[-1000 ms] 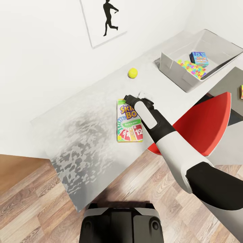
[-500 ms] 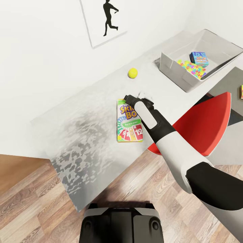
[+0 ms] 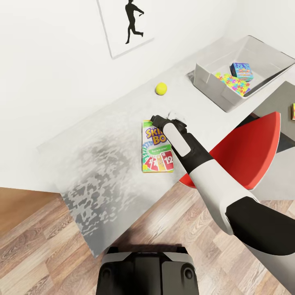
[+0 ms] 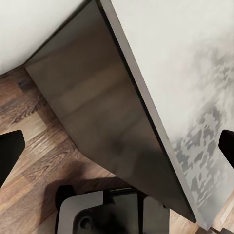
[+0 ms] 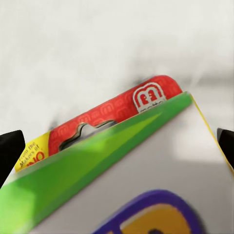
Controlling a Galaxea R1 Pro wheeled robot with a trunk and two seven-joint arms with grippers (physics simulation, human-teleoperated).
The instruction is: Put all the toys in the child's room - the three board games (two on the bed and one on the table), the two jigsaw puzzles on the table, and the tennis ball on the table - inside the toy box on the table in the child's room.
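The toy box (image 3: 213,80) stands at the table's (image 3: 106,164) far end against the wall and already holds one jigsaw puzzle (image 3: 232,83) and the small blue board game (image 3: 241,71). Judged from that, two of six items are stowed.

Outstanding: the Skip-Bo board game (image 3: 155,147) lies flat near the table's front edge; the tennis ball (image 3: 161,88) rests nearer the wall, between the Skip-Bo box and the toy box. A sliver of bright colour (image 3: 293,111) on the lower dark section may be the second puzzle; too little shows to confirm.

The right gripper (image 3: 157,121) is over the far end of the Skip-Bo box. In the right wrist view the box's hanger tab (image 5: 112,119) sits between two dark fingers (image 5: 10,148) spread wide at the frame edges, not yet closed on it. The left fingers (image 4: 9,151) are likewise apart and empty, beside the table's end panel.

Surface: pale grey top with mottled dark patches. Room: white wall with a silhouette print (image 3: 125,24), wood-plank floor (image 3: 37,246), red chair (image 3: 246,155) tucked at the front edge.
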